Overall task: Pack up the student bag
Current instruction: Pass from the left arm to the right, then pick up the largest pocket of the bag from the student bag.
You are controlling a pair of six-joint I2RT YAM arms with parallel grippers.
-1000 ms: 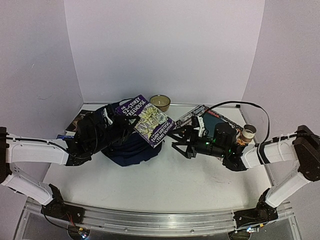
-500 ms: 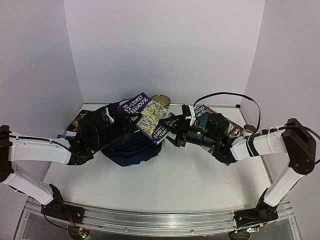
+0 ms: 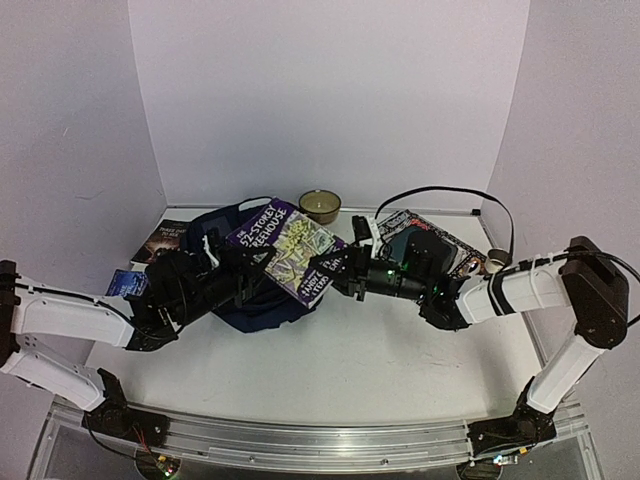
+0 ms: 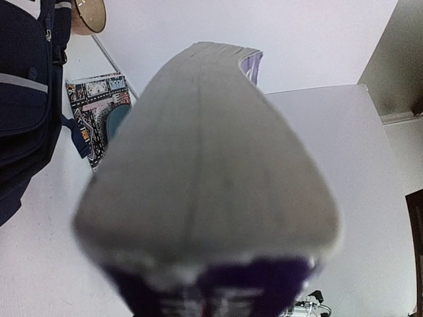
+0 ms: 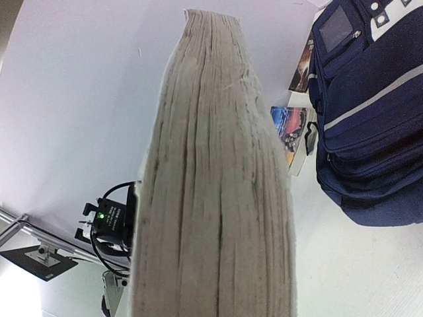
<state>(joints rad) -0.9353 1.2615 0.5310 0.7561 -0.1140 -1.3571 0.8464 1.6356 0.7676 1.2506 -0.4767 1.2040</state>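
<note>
A thick purple paperback book point(image 3: 285, 245) hangs tilted in the air between both arms, above the navy student bag point(image 3: 250, 310). My right gripper point(image 3: 333, 268) is shut on the book's right lower corner. My left gripper point(image 3: 252, 262) sits at the book's left lower edge, its fingers hidden by the book. The grey page edge fills both wrist views point(image 4: 211, 165) point(image 5: 218, 198) and hides the jaws. The bag also shows at the left edge of the left wrist view point(image 4: 20, 99) and at the right of the right wrist view point(image 5: 370, 119).
A tan bowl point(image 3: 320, 205) stands by the back wall. A comic book point(image 3: 430, 235) and a small roll point(image 3: 497, 262) lie at the back right. A dark book point(image 3: 165, 240) and a small blue booklet point(image 3: 125, 283) lie left of the bag.
My right gripper came in from the right and closed on the book's corner. The book and the left arm shifted slightly left and toward me.
</note>
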